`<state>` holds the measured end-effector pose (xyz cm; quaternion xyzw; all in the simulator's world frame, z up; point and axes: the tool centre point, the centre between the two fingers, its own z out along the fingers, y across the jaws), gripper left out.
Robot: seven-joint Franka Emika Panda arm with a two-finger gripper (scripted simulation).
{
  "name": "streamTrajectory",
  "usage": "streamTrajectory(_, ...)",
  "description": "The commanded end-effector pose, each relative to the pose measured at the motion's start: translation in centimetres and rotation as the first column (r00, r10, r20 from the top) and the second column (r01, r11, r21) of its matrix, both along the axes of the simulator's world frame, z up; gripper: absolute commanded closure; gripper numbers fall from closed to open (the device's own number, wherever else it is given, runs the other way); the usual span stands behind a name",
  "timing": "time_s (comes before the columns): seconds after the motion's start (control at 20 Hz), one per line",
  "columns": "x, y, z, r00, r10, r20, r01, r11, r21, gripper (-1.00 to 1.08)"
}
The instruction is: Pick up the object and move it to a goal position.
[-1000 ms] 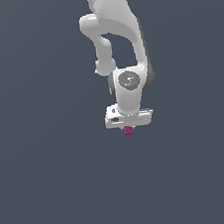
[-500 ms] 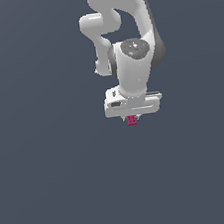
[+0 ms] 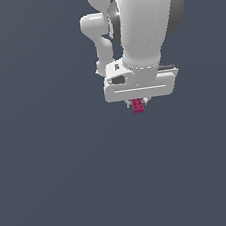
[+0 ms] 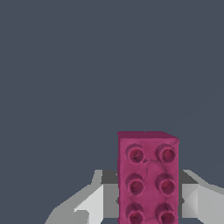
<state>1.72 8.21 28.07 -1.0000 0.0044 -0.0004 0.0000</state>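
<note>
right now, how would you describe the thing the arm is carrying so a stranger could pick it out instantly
Find the big white robot arm against the plain dark grey background, then follow it down to the flat white pincer at its end. Poking out just below, between the two fingers, is a small magenta-pink toy brick with two rows of round studs on its face. It is the only coloured thing among white and grey.

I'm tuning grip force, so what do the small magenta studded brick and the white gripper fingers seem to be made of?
The small magenta-pink studded toy brick looks like moulded hard plastic, matte: crisp edges, rows of round studs, no shine. The white gripper fingers look like smooth painted metal or plastic, with flat, faceted, evenly shaded faces. Both are simulator renders, so the look leaves the real material open.
</note>
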Motion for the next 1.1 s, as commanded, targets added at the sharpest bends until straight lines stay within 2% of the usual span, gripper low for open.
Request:
streamTrajectory(0.0, 0.4, 0.2, 2.6, 1.000, 0.000, -0.001, 0.000, 1.000, 0.000, 1.08)
streamTrajectory(0.5, 2.0, 0.9, 10.8, 1.000, 0.000, -0.001, 0.000, 1.000, 0.000, 1.08)
streamTrajectory(1.05, 2.9, 1.3, 14.3, 1.000, 0.000, -0.001, 0.000, 1.000, 0.000, 1.08)
